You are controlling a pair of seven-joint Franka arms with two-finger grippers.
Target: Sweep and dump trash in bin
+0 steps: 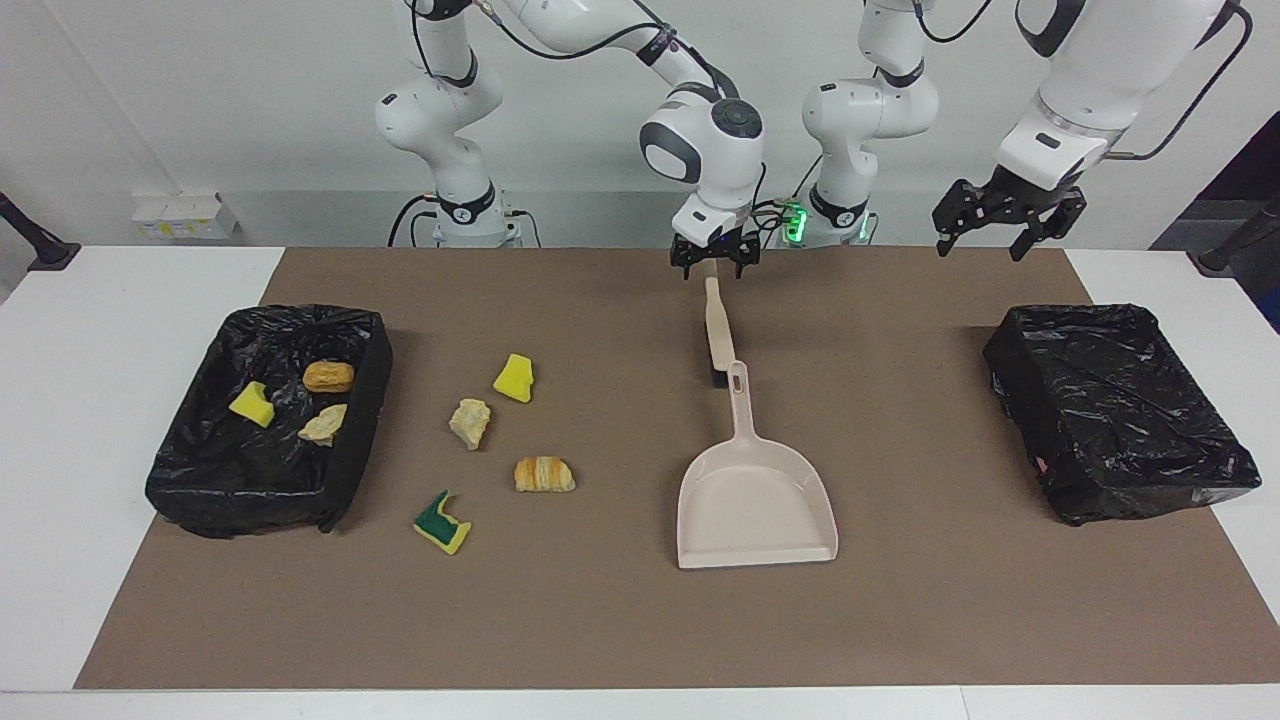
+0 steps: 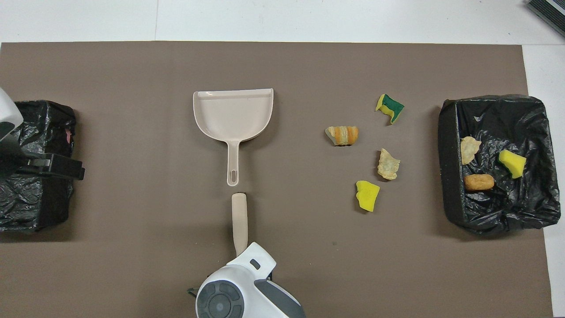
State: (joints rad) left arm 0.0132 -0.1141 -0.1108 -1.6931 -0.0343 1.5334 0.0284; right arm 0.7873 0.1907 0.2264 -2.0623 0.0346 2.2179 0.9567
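Brown mat (image 1: 620, 620), right gripper (image 1: 713, 262) hiding brush (image 1: 717, 330) tip.

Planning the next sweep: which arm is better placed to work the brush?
Right. The right gripper is at the brush handle's end; the left gripper hangs over the bin at its own end.

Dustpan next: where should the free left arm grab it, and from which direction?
Grip the dustpan by its narrow straight handle, which points toward the robots. It lies flat, so come down from above, fingers either side of the handle. The left gripper hangs over the mat's edge; the right gripper is at the brush.
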